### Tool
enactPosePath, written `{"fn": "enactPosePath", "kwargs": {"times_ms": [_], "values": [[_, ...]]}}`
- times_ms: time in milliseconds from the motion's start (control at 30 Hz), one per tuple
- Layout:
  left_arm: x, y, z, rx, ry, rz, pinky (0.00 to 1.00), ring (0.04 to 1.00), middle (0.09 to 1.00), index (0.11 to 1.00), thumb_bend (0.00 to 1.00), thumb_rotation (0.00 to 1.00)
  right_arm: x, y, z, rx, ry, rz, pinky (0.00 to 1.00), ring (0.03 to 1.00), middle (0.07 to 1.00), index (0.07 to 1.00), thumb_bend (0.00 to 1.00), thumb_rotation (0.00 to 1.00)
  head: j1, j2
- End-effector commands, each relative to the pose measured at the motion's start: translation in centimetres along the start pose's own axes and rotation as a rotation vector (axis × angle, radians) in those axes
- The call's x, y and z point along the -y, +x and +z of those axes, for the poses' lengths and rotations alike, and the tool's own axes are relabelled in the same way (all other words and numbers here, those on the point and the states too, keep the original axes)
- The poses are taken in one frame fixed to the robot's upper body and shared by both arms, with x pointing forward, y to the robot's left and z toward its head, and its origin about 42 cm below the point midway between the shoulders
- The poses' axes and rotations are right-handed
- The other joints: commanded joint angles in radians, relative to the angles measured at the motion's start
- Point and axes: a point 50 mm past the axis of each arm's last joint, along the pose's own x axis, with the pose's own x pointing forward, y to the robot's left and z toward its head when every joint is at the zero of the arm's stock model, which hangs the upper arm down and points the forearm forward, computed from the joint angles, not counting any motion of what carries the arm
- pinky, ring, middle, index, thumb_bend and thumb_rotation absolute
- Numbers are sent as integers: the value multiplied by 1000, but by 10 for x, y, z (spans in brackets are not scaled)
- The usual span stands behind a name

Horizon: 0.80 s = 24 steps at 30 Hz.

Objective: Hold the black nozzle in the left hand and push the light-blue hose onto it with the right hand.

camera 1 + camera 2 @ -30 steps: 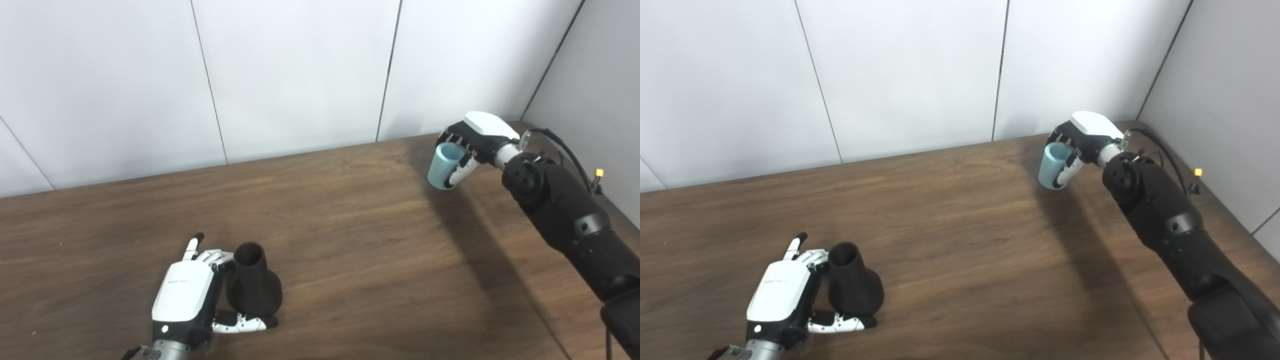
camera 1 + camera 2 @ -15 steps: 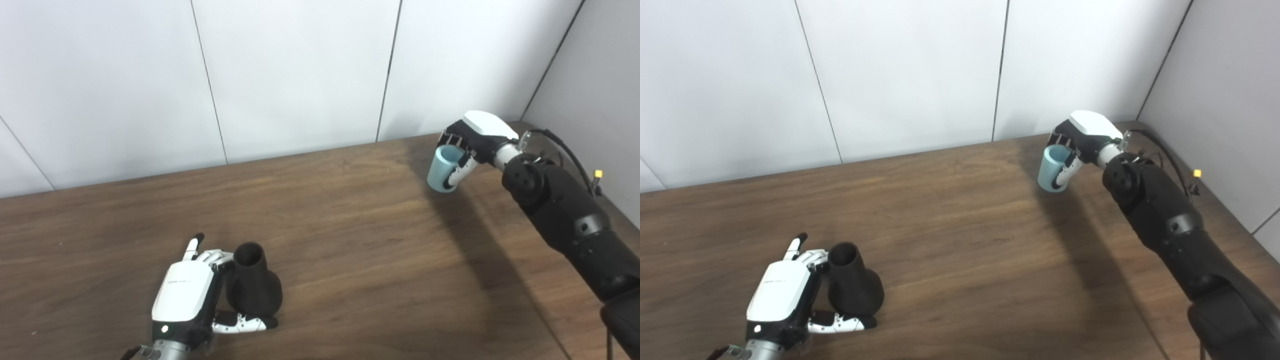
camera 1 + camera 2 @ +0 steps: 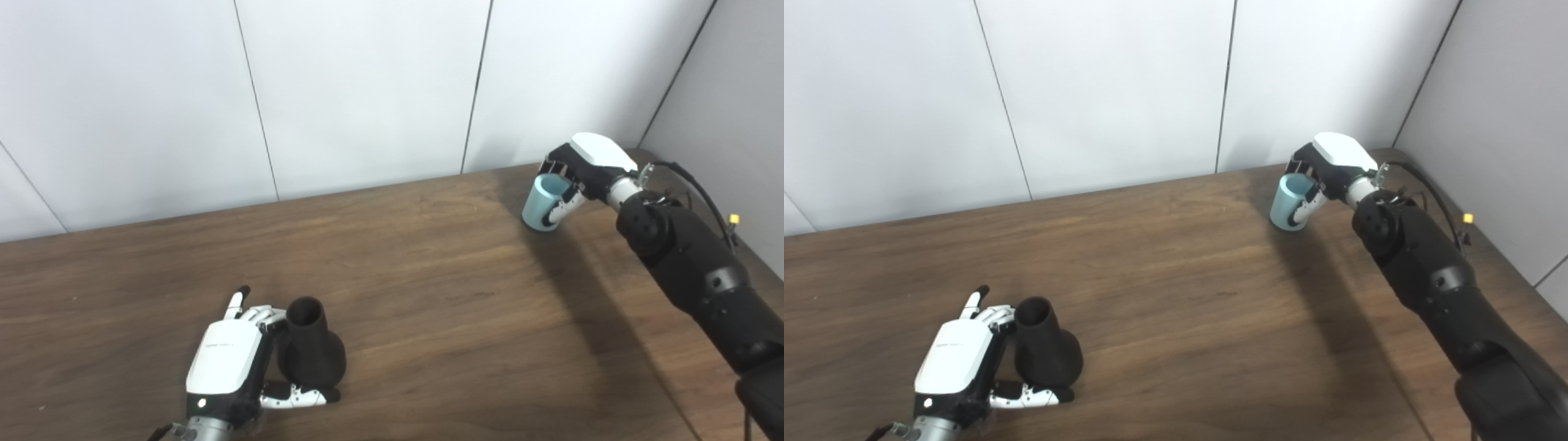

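The black nozzle (image 3: 309, 352) stands upright on the wooden table (image 3: 429, 294) at the near left, wide base down, narrow mouth up. My left hand (image 3: 229, 361) is wrapped around its left side, thumb in front of the base, one finger sticking out straight. At the far right, my right hand (image 3: 579, 177) is shut on the light-blue hose piece (image 3: 542, 205), a short open tube tilted with its mouth up. The hose's lower end is at or just above the table; which, I cannot tell.
White wall panels (image 3: 367, 92) run along the table's far edge, and a grey wall (image 3: 735, 92) closes the right side. A black cable with a yellow tag (image 3: 732, 218) hangs by the right forearm. Bare wood lies between the two hands.
My right hand with the hose has shifted slightly up and away, toward the far edge. The left hand and nozzle have not moved.
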Motion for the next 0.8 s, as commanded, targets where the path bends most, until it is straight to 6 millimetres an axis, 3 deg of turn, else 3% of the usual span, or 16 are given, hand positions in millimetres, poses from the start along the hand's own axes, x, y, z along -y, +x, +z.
{"fn": "enactPosePath", "kwargs": {"times_ms": [0,267,367,533,767], "values": [[4,-6,-1,-8,12,-38,1000,771,682,483,523,49,42,1,14,53,-11,-125,330,402,496,499,499,0,3,3],[6,-5,3,-8,17,-44,1000,774,686,484,523,49,75,-25,62,173,2,-164,278,385,494,539,490,0,48,9],[7,-5,6,-7,25,-41,1000,774,687,484,523,50,87,-34,82,231,-6,-160,291,393,493,523,494,0,74,14],[11,-3,12,-7,28,-35,1000,771,686,483,524,51,103,-48,115,325,-12,-167,433,388,498,512,500,0,125,21],[19,2,22,-8,21,-39,1000,780,689,483,524,51,120,-63,144,438,44,-123,414,416,503,496,503,0,232,30]]}}
